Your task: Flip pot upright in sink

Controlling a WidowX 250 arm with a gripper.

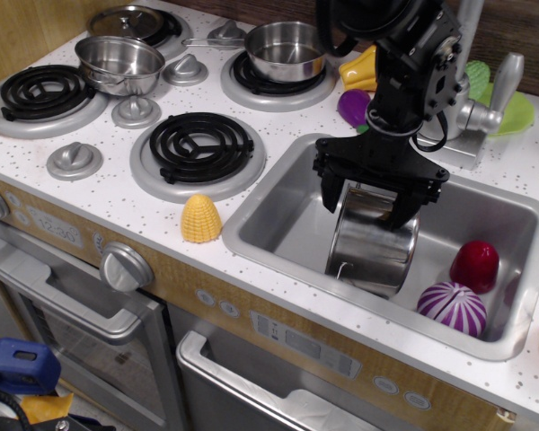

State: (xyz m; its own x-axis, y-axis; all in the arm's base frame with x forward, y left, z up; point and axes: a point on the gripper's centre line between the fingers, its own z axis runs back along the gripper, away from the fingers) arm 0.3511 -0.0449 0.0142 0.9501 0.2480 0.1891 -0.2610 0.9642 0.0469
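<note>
A white speckled surface [117, 202] carries four black coil burners, the nearest [200, 144] just left of the sink [278, 220]. A shallow steel pot [119, 63] sits between the two left burners, and a long-handled saucepan [286, 49] rests on the back right burner. A yellow corn piece [201, 219] stands at the front edge, near the sink's left corner.

In the sink the tall steel pot [373, 244] is on its side, its rim toward the left. The gripper [370, 197] hangs over that rim with its jaws spread wide, one on each side of the pot's top; whether they touch it cannot be told. A dark red piece [474, 266] and a purple striped piece [454, 307] lie at the sink's right end.
</note>
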